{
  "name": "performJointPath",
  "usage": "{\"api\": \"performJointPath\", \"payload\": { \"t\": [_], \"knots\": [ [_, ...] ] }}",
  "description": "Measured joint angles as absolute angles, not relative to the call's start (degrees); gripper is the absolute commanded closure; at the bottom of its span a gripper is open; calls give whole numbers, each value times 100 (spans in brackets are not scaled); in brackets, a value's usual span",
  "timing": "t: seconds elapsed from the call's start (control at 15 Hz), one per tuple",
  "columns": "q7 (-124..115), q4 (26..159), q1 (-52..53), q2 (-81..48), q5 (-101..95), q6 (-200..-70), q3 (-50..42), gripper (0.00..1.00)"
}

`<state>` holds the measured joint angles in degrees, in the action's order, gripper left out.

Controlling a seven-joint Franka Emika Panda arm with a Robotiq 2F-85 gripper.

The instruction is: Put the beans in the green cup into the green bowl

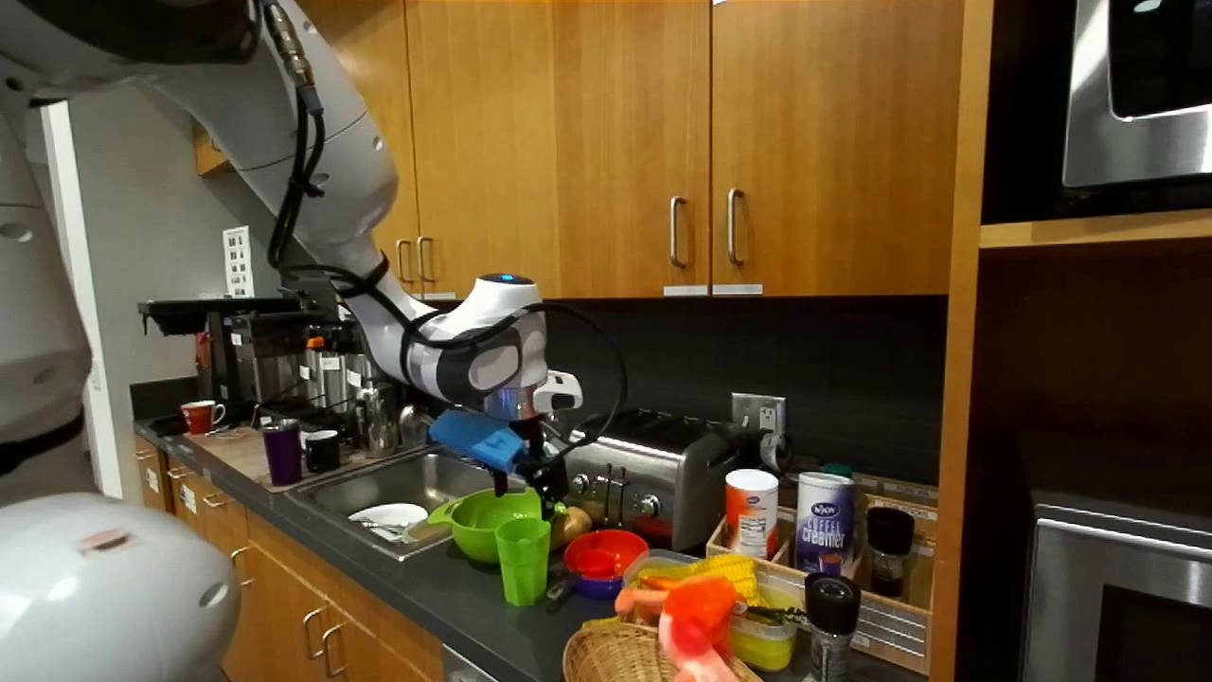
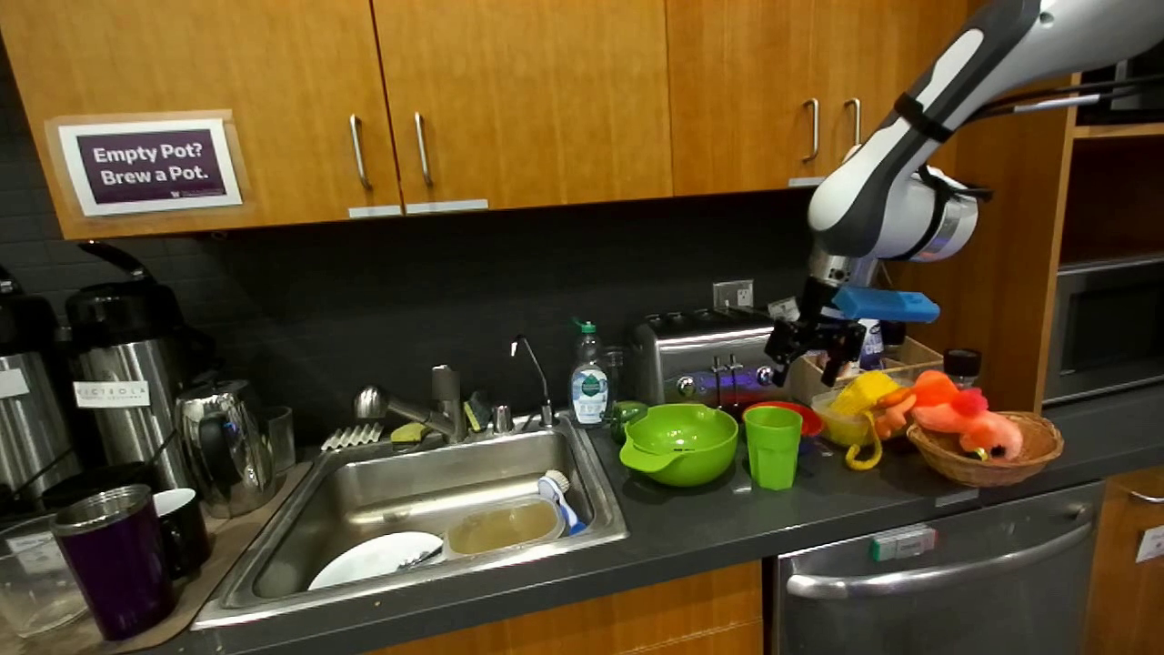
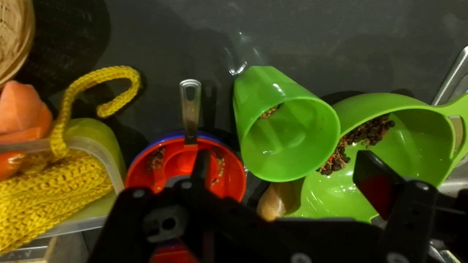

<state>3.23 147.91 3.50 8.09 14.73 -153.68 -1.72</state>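
The fingers [image 3: 378, 177] stand wide apart, gripping nothing. In the wrist view the green bowl [image 3: 420, 157] lies between three and four o'clock from the green cup [image 3: 292, 146], which stands upright with beans [image 3: 269, 112] inside. Reaching for the cup seems the step in hand; the next move calls for coming down to clamp it.

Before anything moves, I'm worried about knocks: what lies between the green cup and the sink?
The green bowl stands between the green cup and the sink; both exterior views show it.
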Motion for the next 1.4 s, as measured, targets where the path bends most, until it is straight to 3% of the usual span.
{"api": "performJointPath", "payload": {
  "t": [1.4],
  "knots": [
    [294, 14990, 337, 334, 1247, -15975, -123, 0]
  ]
}}
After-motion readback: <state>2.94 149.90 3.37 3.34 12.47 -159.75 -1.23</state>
